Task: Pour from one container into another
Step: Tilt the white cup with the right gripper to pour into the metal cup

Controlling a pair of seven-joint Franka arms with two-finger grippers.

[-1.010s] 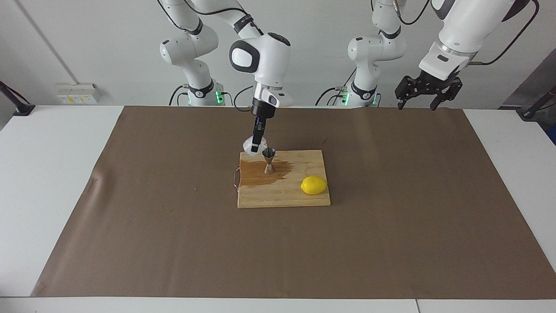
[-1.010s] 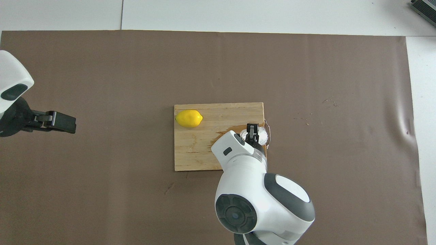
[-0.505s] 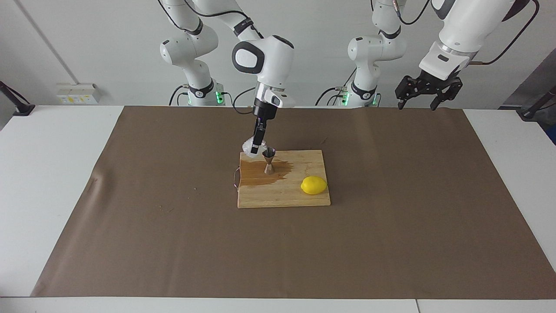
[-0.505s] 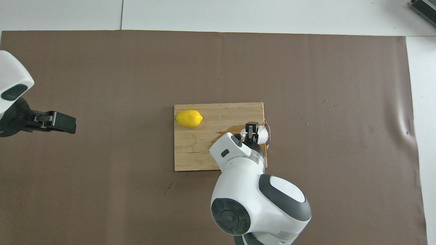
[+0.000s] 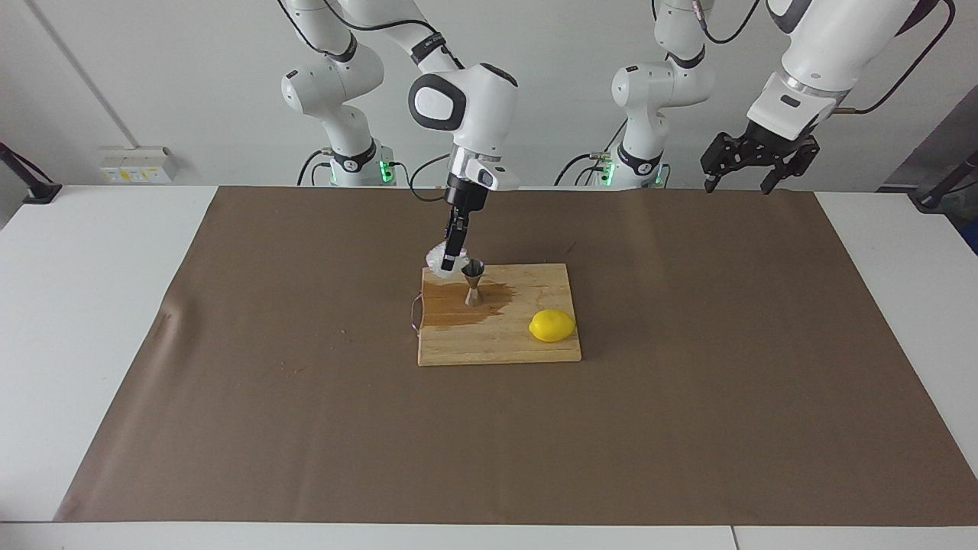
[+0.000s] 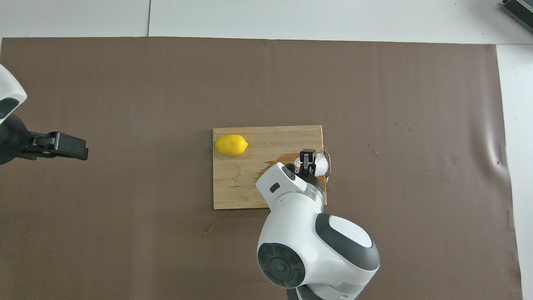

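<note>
My right gripper [image 5: 452,262] is shut on the small clear textured glass cup [image 5: 440,259]. It holds the cup tilted in the air, right beside the rim of the silver hourglass jigger [image 5: 473,282]. The jigger stands upright on a wooden board [image 5: 535,347], in a dark wet patch [image 5: 458,309]. In the overhead view the cup [image 6: 320,164] shows past the right gripper [image 6: 307,160], and the arm hides the jigger. My left gripper [image 5: 755,163] is open and empty, raised over the mat's edge near its own base; it also shows in the overhead view [image 6: 66,143].
A yellow lemon [image 5: 552,325] lies on the board's corner toward the left arm's end, farther from the robots than the jigger; it also shows in the overhead view [image 6: 231,145]. The board [image 6: 233,191] lies on a brown mat [image 5: 267,382]. A thin wire loop [image 5: 415,312] sticks out at the board's edge.
The right wrist has shifted slightly with the cup still tilted at the jigger. The left gripper has drifted a little toward its own end of the table.
</note>
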